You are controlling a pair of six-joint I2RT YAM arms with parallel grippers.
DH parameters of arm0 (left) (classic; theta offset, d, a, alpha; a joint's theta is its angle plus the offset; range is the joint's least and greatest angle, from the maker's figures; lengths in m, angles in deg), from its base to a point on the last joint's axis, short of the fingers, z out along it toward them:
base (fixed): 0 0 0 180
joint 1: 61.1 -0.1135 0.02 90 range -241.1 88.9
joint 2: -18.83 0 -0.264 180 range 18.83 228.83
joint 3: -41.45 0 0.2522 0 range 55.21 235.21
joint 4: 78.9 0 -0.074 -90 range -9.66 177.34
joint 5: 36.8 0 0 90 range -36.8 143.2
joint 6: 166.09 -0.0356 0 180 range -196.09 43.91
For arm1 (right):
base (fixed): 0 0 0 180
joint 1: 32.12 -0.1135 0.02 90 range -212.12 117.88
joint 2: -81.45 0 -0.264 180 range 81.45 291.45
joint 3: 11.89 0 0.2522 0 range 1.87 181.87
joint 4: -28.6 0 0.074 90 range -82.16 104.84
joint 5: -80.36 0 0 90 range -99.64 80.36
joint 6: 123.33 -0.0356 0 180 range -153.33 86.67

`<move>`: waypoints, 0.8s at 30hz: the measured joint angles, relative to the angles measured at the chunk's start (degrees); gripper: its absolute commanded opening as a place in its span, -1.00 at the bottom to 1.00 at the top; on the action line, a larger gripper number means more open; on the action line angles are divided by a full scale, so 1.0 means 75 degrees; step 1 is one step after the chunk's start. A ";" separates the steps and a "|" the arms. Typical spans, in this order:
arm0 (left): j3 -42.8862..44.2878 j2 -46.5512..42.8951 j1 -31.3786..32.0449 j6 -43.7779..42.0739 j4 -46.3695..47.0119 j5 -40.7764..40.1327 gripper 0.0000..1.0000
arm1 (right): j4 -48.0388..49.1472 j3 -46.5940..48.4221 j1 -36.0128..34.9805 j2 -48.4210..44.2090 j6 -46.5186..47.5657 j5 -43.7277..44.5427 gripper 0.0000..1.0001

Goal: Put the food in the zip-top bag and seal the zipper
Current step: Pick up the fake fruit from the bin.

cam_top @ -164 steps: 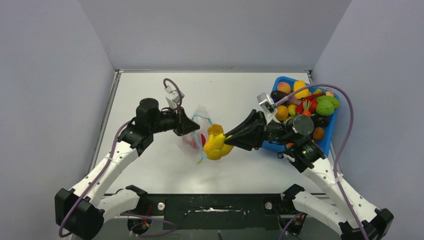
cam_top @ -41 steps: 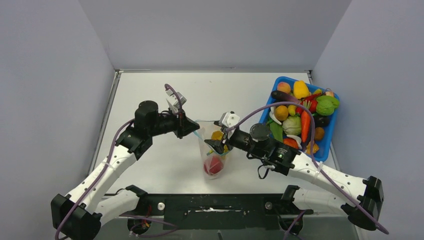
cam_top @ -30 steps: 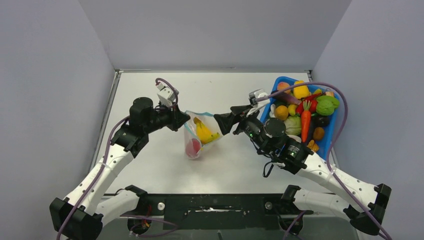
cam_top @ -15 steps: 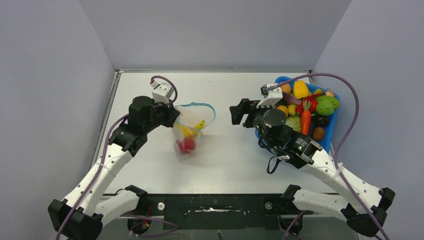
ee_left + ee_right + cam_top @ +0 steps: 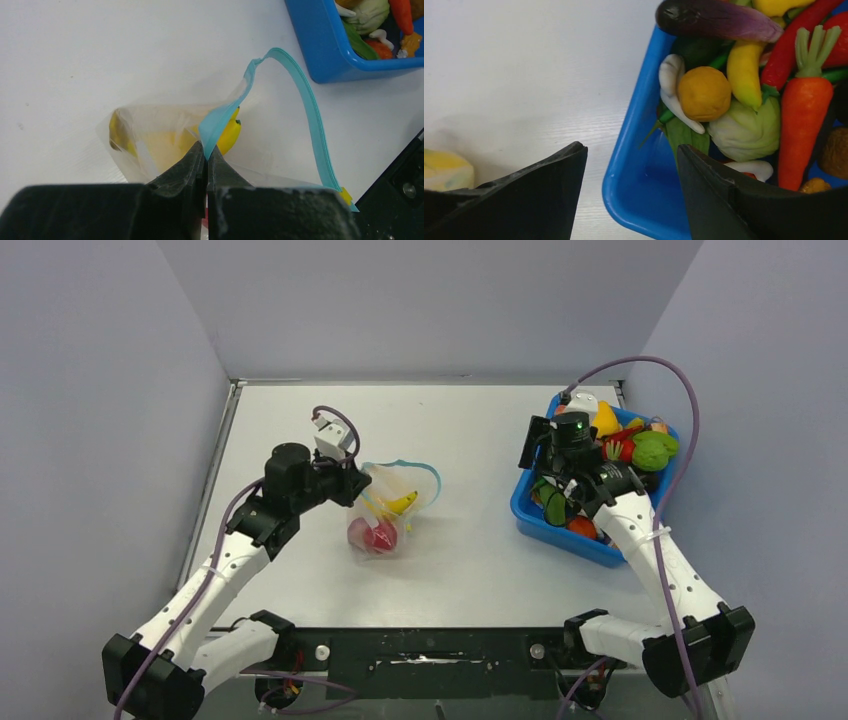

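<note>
White table (image 5: 480, 570) between grey walls (image 5: 430, 300). Left of centre, clear zip-top bag (image 5: 385, 510), mouth gaping, yellow banana (image 5: 402, 503) and red fruit (image 5: 380, 535) inside. Teal zipper (image 5: 313, 120) pinched in closed left gripper (image 5: 205, 152). At right, right gripper (image 5: 631, 150), jaws apart, over wall of blue bin (image 5: 644, 175).

Left end effector (image 5: 354, 485) on bag (image 5: 386, 514)

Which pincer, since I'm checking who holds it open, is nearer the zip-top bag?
Left. The left pincer is shut on the zipper of the zip-top bag; the right pincer hangs open over the blue bin, well off to the bag's side.
</note>
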 measured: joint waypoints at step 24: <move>-0.0691 -0.0006 0.0012 0.0017 0.0557 0.0982 -1.00 | -0.0493 0.0714 0.1358 0.1821 0.1335 0.0615 0.23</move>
